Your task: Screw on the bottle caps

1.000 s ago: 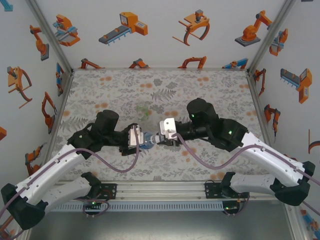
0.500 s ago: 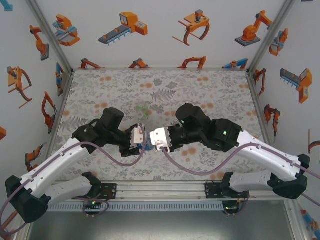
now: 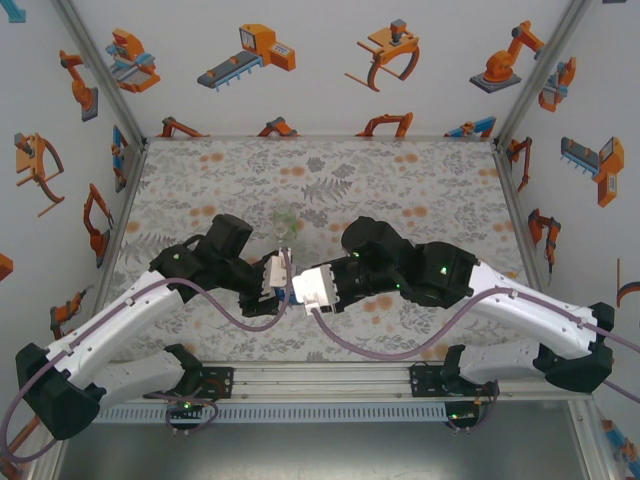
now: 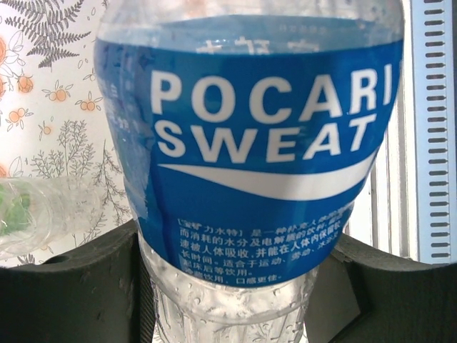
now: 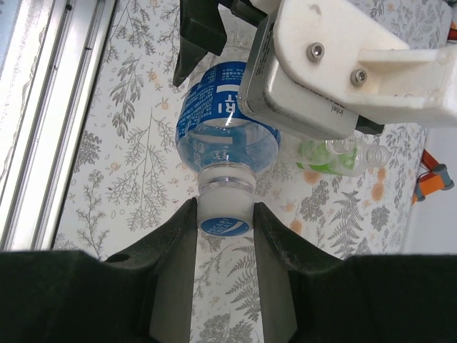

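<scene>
A: Our left gripper (image 4: 228,293) clamps the blue-label bottle (image 4: 250,164) by its body, near the green bottle (image 5: 335,153); what holds the cap (image 5: 225,226)?
B: Our right gripper (image 5: 225,213), pinched narrow on it at the neck; we should twist square, never tilting

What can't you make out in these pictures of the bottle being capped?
- Right wrist view: how far the cap is screwed on; it hides the threads.
- Left wrist view: both ends of the blue-label bottle, cut off by frame edges.
- Right wrist view: much of the green bottle, behind the left arm's white block.
</scene>
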Controlling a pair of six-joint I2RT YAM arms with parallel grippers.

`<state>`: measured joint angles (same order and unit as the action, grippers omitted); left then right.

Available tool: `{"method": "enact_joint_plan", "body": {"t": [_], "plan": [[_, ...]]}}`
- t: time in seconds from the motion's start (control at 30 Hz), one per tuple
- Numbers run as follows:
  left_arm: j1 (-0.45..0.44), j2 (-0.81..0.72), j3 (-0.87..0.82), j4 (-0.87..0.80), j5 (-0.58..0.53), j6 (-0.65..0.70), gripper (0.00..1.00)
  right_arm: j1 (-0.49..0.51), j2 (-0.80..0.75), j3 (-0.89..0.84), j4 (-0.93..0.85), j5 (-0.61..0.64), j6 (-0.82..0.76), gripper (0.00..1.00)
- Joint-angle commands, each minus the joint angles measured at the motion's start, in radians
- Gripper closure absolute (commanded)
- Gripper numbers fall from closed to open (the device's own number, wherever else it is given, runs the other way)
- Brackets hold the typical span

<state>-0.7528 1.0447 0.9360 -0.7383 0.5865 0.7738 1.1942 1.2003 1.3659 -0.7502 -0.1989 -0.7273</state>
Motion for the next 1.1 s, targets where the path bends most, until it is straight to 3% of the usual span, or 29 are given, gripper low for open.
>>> {"method": "enact_joint_plan", "body": {"t": [0.0, 0.27, 0.57, 0.7, 0.9, 1.07], "plan": [[-0.007, -0.023, 0.043, 0.047, 0.095, 0.015, 1.0, 0.006, 0.013, -0.012, 0.052, 0.031, 0.14, 1.0], [-0.007, -0.044, 0.027, 0.074, 0.08, 0.023, 1.0, -0.007, 0.009, -0.055, 0.084, 0.002, 0.472, 1.0], [-0.008, -0.058, 0.019, 0.101, 0.083, 0.023, 1.0, -0.091, -0.023, -0.121, 0.223, -0.063, 0.865, 1.0], [-0.009, -0.068, 0.01, 0.117, 0.085, 0.021, 1.0, -0.162, -0.039, -0.166, 0.296, -0.089, 1.093, 1.0], [-0.01, -0.081, 0.0, 0.142, 0.083, 0.016, 1.0, -0.312, -0.003, -0.2, 0.304, -0.232, 1.454, 1.0], [-0.009, -0.085, -0.002, 0.153, 0.065, 0.019, 1.0, -0.35, 0.016, -0.25, 0.362, -0.294, 1.673, 1.0]]}}
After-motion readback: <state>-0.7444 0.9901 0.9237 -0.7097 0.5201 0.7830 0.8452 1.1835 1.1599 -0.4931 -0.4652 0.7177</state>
